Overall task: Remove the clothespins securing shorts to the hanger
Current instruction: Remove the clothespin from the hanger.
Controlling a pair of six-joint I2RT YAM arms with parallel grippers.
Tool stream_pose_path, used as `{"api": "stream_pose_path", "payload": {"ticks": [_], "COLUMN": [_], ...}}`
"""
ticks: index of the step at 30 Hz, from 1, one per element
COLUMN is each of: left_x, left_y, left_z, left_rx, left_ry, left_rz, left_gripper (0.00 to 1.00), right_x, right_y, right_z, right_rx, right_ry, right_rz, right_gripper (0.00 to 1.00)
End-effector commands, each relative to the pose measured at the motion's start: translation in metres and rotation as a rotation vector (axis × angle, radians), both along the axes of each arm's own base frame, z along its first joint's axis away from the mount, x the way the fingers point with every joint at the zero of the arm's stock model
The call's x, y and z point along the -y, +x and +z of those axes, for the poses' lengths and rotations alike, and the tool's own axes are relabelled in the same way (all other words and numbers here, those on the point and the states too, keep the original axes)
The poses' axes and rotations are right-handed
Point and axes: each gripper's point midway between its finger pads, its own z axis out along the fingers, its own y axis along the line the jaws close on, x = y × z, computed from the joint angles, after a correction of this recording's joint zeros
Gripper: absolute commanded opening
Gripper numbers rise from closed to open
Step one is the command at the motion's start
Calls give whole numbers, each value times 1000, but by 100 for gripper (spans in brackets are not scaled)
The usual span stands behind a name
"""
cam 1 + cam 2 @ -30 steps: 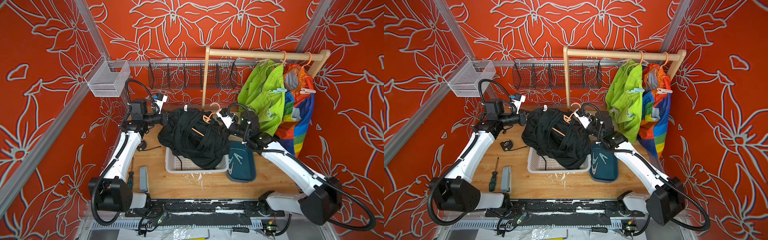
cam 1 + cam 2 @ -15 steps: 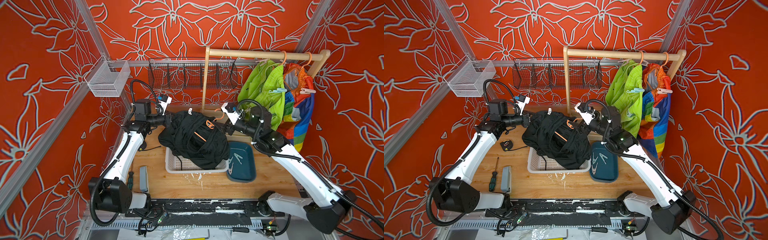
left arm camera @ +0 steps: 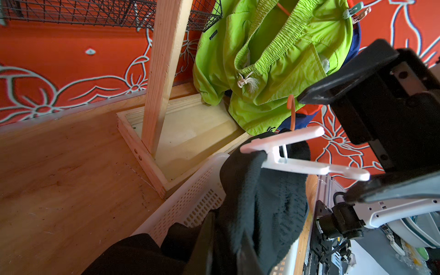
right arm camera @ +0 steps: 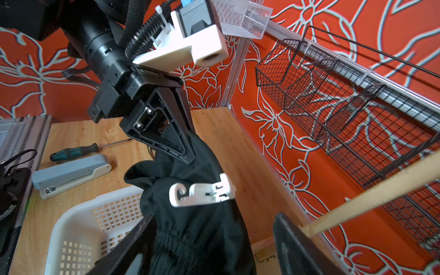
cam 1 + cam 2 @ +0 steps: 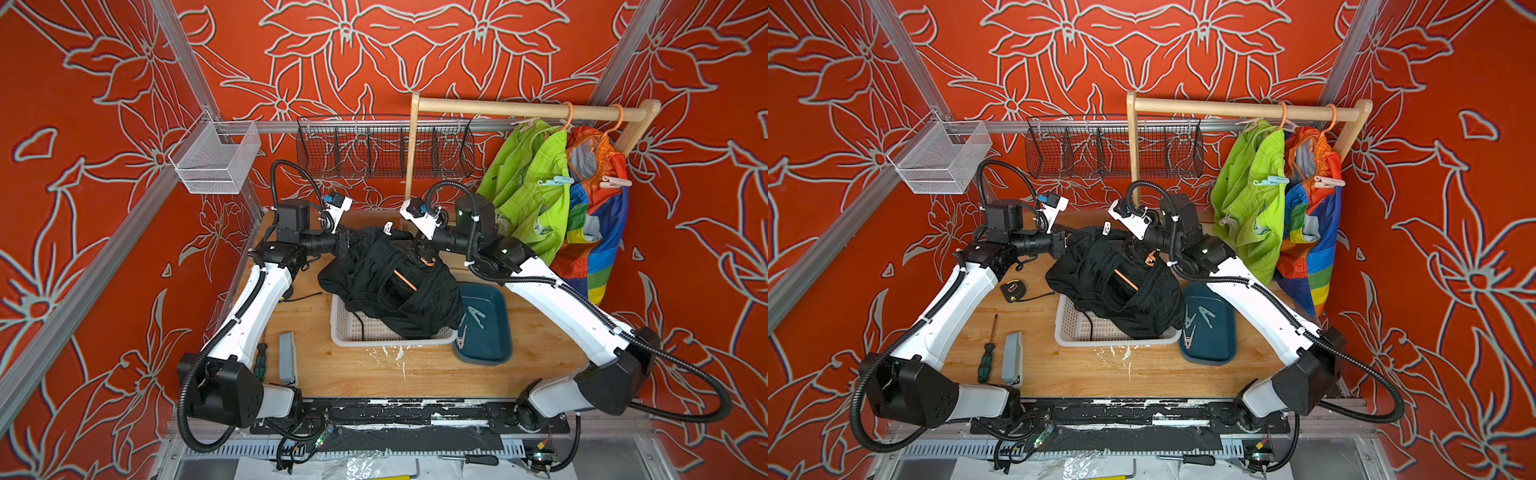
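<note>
Over the white perforated plastic basket [image 5: 353, 332], black mesh shorts [image 5: 374, 282] hang partway in, pale plastic clothespin [image 4: 202, 192] clipped on. Left jaws pinch the fabric; right jaws spread nearby. Teal tray [image 5: 492, 349] holds loose clothespins [image 5: 1198, 318].

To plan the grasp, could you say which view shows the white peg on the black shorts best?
Right wrist: the peg is close and whole against the shorts. Left wrist shows it side-on; both top views, a speck.

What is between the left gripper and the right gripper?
The black shorts, with a white clothespin clipped on them, as the right wrist view shows.
</note>
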Motion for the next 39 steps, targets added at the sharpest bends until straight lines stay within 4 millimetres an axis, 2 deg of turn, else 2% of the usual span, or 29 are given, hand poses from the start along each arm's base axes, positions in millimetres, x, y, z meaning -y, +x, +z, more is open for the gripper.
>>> {"api": "stream_pose_path", "payload": {"ticks": [1,12,20,26,30,34,39], "left_x": [6,6,6,6,5,4,4], "left_y": [-5,-6,-5,-3,-3,-2,-1], "left_z": [19,20,19,16,16,16,14], "left_rx": [51,56,52,45,46,49,46], "left_ry": [-25,-26,-23,-22,-20,-14,-10], "left_rz": [-39,-40,-39,-38,-36,-29,-23], "left_gripper": [0,0,0,0,0,0,0], "right_x": [-8,-23,-27,-27,-27,-26,-22], "right_y": [-6,2,5,5,4,3,2], "right_z": [15,5,7,8,10,9,17], "right_rx": [31,1,0,3,1,-2,19], "right_ry": [13,3,4,6,5,4,17], "right_rz": [47,66,72,70,73,71,57], "right_gripper": [75,60,43,40,29,25,25]}}
